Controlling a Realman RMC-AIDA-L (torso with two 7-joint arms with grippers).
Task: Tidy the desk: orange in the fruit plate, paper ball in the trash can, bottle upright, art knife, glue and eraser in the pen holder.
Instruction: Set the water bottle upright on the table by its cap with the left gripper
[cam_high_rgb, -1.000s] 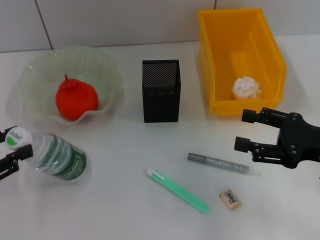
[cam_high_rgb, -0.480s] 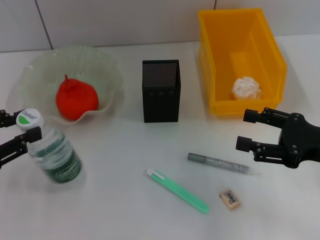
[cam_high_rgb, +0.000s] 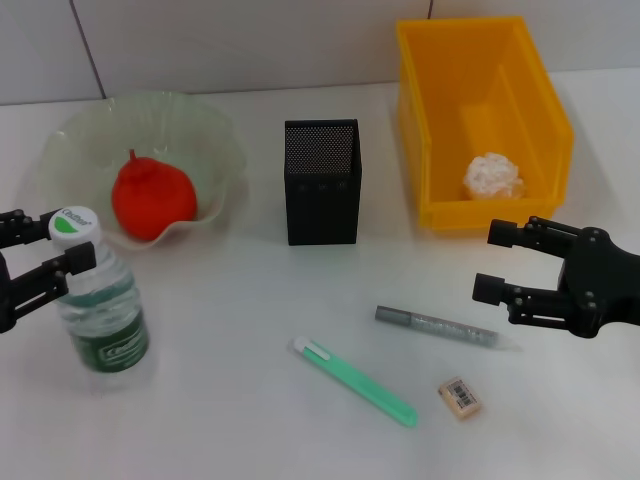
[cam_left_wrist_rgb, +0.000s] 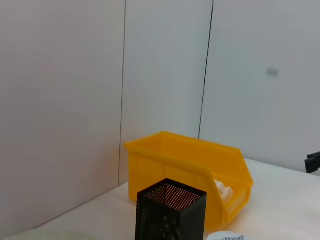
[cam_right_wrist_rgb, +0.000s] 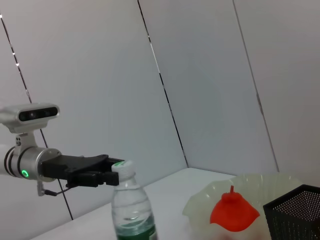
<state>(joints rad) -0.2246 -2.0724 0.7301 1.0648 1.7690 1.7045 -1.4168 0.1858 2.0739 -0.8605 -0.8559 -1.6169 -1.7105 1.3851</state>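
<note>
On the white surface (cam_high_rgb: 230, 400), the bottle (cam_high_rgb: 98, 305) was seen standing nearly upright at the robot's left, its neck gripped just under the white cap by the left end effector (cam_high_rgb: 52, 245). A green mark and some lettering were carried on the cap, too small to be read; white print on the green label was likewise unreadable. The same grip was shown from the side in the right wrist view, where the black fingers (cam_right_wrist_rgb: 92, 170) were closed about the neck below the cap.

The orange (cam_high_rgb: 151, 197) was found in the pale green fruit plate (cam_high_rgb: 215, 130), just behind the bottle. The black mesh pen holder (cam_high_rgb: 322, 181) stood upright in the middle, and the paper ball (cam_high_rgb: 492, 175) lay inside the yellow trash can (cam_high_rgb: 480, 60) at the right.

The right end effector (cam_high_rgb: 490, 263) was held with its fingers spread apart, gripping nothing, in front of the trash can. Near it the grey glue (cam_high_rgb: 440, 327) lay flat on the surface; the green art knife (cam_high_rgb: 357, 382) lay in front of the pen holder, and the eraser (cam_high_rgb: 460, 396), with a barcode-like label on its top, lay just beside the knife's tip without touching it.
</note>
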